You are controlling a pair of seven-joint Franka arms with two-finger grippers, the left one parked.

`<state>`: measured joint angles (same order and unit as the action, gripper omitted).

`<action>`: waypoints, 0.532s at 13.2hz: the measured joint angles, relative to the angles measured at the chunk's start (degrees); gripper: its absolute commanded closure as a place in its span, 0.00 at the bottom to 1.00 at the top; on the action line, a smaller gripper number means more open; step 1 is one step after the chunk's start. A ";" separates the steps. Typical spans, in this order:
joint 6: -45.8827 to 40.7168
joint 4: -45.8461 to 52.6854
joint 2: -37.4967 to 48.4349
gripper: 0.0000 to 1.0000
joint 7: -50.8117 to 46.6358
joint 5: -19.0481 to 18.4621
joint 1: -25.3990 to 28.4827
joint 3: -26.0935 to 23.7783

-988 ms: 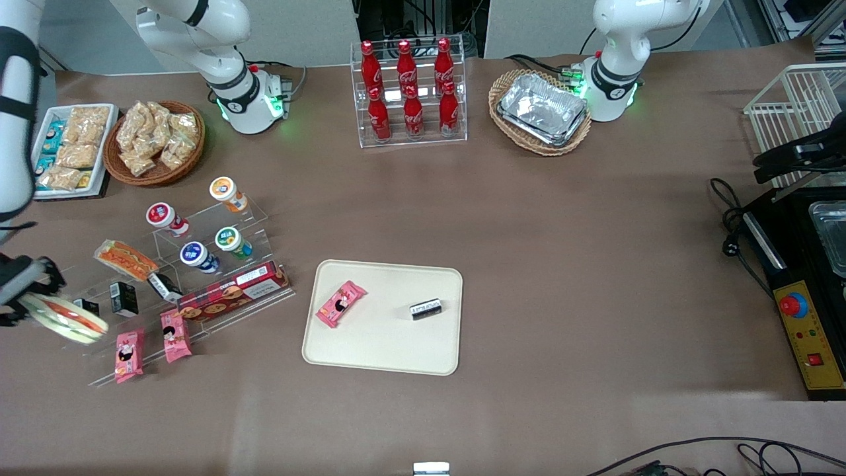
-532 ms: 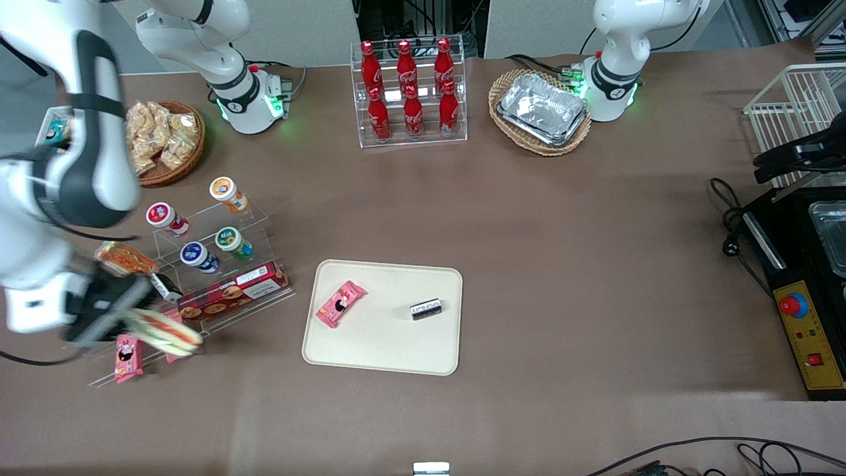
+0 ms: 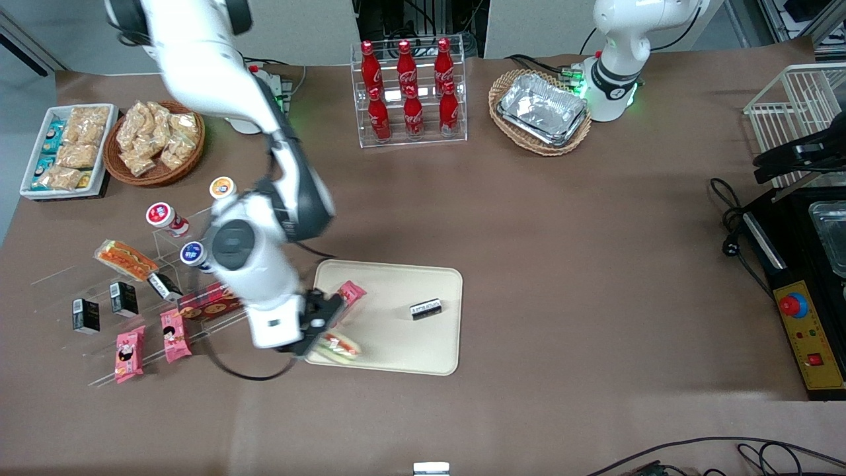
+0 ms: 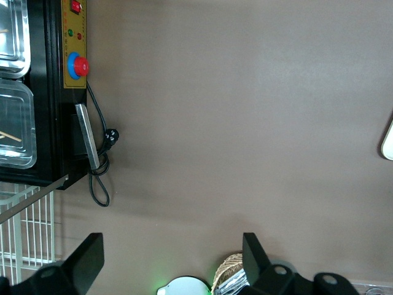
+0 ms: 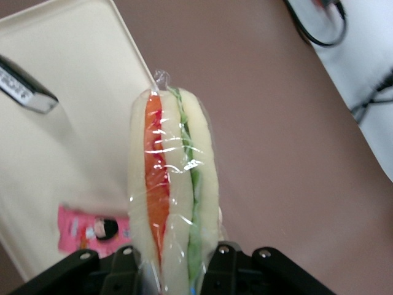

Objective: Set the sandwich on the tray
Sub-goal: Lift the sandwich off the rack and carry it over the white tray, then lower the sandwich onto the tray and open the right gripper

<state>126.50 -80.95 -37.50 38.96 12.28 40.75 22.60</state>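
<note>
Claw (image 3: 324, 330) is over the near corner of the cream tray (image 3: 423, 357), at the working arm's end of it, pinching the wrapped sandwich (image 3: 338, 346) at one end. Wrist view confirms: the sandwich (image 5: 172, 190) stands out from between the fingers (image 5: 230, 270), red and green filling stripes facing the camera, clear wrap intact.

Change over the last second: arm swung from the acrylic display steps, at the working arm's end of the desk, across to the tray. Sandwich travelled with it, no slip apparent. Transport leg looks essentially finished.

Sandwich position: projecting from the claw over the tray's near edge region. Whether it is fully inside the rim or part overhangs the brown desk (image 3: 562, 264) I cannot settle; the front view is smeared there, and the wrist view shows both tray (image 5: 67, 110) and desk beneath it.

On the tray already: pink snack packet (image 3: 349, 292), just beside the claw and partly hidden by it, farther from the front camera; small black packet (image 3: 425, 308), well apart toward the parked arm's end.

Judgement: remaining work is a small move inward over bare tray, lower, release. Risk: releasing here may leave the wedge straddling the rim or nudging the pink packet. The orange-brown sandwich (image 3: 125, 259) sits on the steps, well away.
</note>
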 measured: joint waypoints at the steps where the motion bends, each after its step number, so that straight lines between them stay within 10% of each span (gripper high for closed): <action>1: 1.70 0.52 -2.18 0.72 -0.74 0.00 1.15 0.06; 7: 8.74 1.48 -10.51 0.72 -0.90 0.00 3.70 0.13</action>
<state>135.24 -79.46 -48.01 38.06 12.28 44.45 22.74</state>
